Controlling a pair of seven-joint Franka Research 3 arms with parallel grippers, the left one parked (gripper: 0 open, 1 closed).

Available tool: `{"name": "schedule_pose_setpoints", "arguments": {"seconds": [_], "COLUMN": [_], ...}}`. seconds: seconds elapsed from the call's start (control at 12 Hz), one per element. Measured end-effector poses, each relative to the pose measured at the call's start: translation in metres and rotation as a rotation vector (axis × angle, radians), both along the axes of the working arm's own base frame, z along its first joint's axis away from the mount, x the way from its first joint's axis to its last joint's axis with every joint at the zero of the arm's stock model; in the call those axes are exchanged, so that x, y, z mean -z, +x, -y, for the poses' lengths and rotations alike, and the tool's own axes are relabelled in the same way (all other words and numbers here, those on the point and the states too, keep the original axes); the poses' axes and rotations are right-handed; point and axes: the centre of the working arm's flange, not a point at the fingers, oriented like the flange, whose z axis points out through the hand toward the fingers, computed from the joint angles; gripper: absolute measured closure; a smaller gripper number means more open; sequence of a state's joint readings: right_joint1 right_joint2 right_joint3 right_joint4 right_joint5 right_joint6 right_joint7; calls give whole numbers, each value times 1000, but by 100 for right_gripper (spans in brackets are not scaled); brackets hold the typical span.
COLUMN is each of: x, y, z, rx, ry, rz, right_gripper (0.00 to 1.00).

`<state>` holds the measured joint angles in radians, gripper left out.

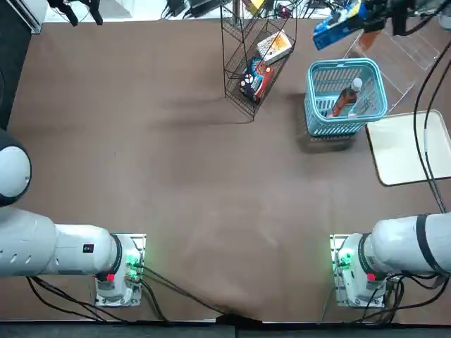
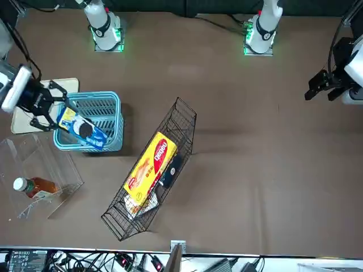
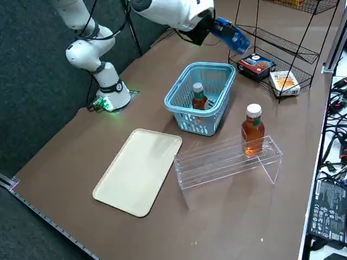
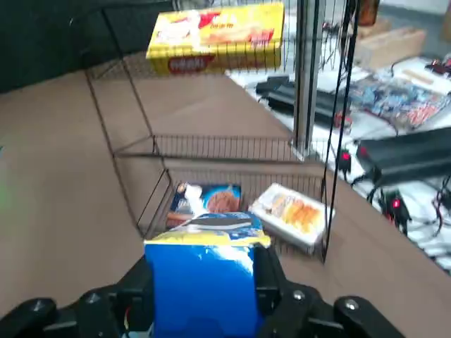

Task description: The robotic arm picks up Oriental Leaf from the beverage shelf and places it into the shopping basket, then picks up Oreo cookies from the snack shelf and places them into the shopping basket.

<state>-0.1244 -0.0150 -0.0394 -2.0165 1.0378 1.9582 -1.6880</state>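
While I hang above the table over the basket's side of the workspace, my two fingers, those of the right gripper (image 4: 206, 271), are closed on the Oreos (image 2: 85, 130), one on each side of the blue pack. The pack juts out from me, raised off the table, and in the front view it crosses the rim of the basket (image 3: 199, 103). The basket stands toward the table's right edge, and inside it a bottle of tea (image 3: 199, 102) leans with its white cap up. Just beside the basket, toward the table's far right corner, stands the clear rack (image 3: 217, 165), where a second bottle (image 3: 252, 132) stands upright, also white-capped. The cream tray (image 3: 138, 170) lies flat along the table's right edge, near the basket and closer to my base than the clear rack is. Near the middle of the table's far edge stands the black rack (image 2: 180, 122), well apart from the clear one. Its top tier bears a yellow box (image 4: 215, 36), and its bottom tier carries a dark box (image 3: 256, 66) with red on it and a white box (image 3: 284, 82), side by side.
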Motion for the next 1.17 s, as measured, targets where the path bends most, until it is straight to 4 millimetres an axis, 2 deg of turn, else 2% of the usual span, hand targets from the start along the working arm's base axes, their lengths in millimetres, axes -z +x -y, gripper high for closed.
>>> {"name": "schedule_pose_setpoints", "arguments": {"seconds": [0.08,0.17,0.25,0.58,0.92,1.17], "x": [-2,-10,-14,-35,-71,-99], "y": [-4,-10,-12,-13,-13,-10], "z": [13,36,44,59,52,17], "rx": [-10,-6,-2,59,198,315], "ry": [-18,-59,-81,-178,-291,-394], "rz": [-16,-54,-80,-194,-372,-464], "right_gripper": [37,37,37,38,39,39]}}
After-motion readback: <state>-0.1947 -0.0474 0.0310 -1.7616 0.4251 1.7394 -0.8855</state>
